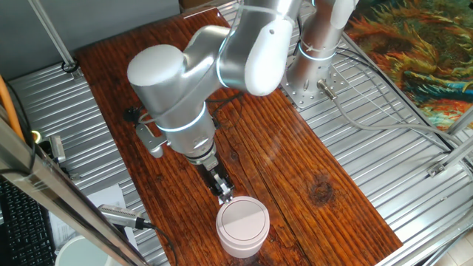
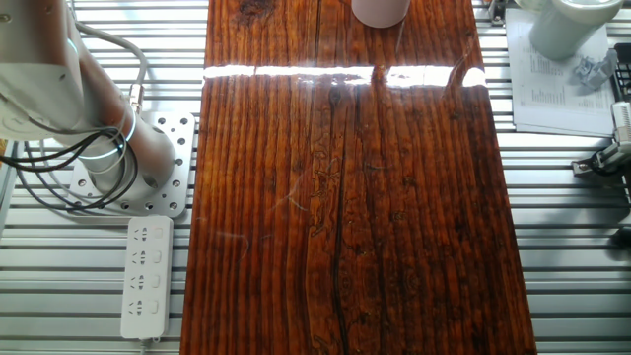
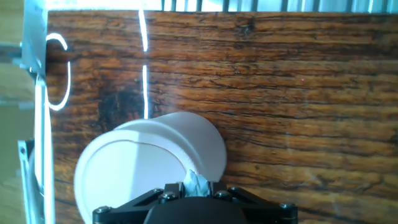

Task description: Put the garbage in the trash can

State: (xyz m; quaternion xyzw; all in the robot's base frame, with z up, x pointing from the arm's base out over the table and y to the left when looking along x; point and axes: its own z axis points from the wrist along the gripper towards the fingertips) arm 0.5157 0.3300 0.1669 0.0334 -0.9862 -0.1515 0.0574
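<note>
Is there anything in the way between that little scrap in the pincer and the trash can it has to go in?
Only the can's own lid. The pincer grips the white scrap right at the trash can, but the flat lid looks closed over the opening. Nothing else visible lies between them on the wooden table.

Robot arms: you have one [image 1: 222,66], silver and white, bent over the table.
Grippers: one [image 1: 223,193], its tip at the can's rim.
Trash cans: one [image 1: 242,227], white with a round pale lid.
Garbage scraps: two [image 3: 196,184], pale and crumpled, one between the fingers, one on the paper beside the table.
Wooden tables: one [image 2: 394,217], dark and glossy.
Power strips: one [image 2: 146,276], white, beside the table.
Paper sheets: one [image 2: 552,94], printed.
</note>
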